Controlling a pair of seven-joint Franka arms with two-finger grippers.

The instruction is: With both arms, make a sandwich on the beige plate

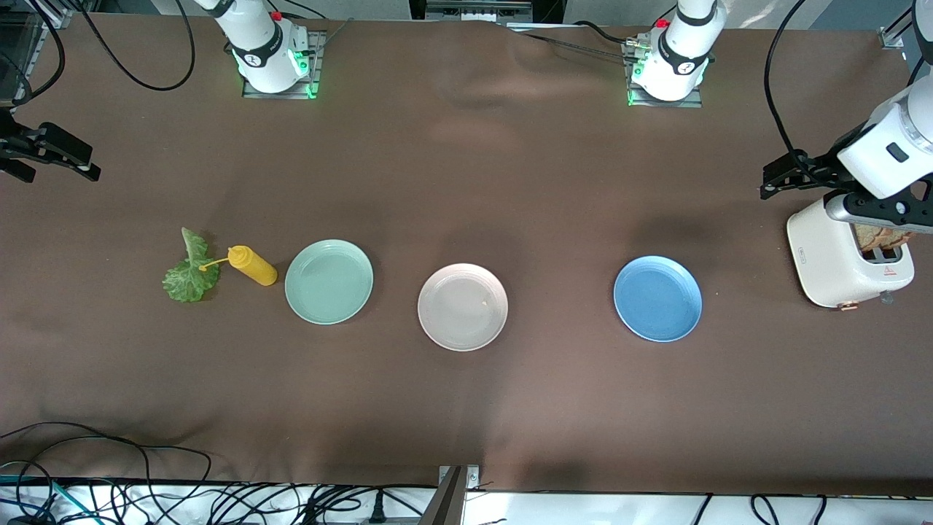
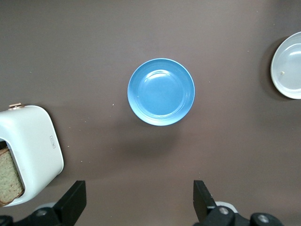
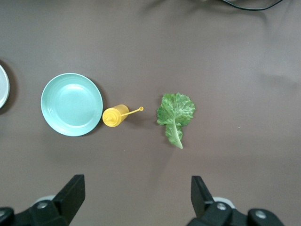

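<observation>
The beige plate [image 1: 463,306] lies bare in the middle of the table, and its edge shows in both wrist views [image 2: 289,70] [image 3: 2,87]. A ruffled green lettuce leaf [image 1: 189,273] [image 3: 175,113] lies flat toward the right arm's end. Brown bread [image 1: 878,237] [image 2: 9,176] stands in the slot of a white toaster [image 1: 838,262] [image 2: 33,150] at the left arm's end. No assembled sandwich is in view. My left gripper [image 1: 773,181] [image 2: 139,202] hangs open and empty beside the toaster. My right gripper [image 1: 58,164] [image 3: 136,200] hangs open and empty above the table near the lettuce.
A mint green plate [image 1: 329,281] [image 3: 71,104] sits between the beige plate and a yellow squeeze bottle [image 1: 253,265] [image 3: 115,116], which stands upright next to the lettuce. A blue plate [image 1: 657,297] [image 2: 161,91] sits between the beige plate and the toaster. Cables run along the table's near edge.
</observation>
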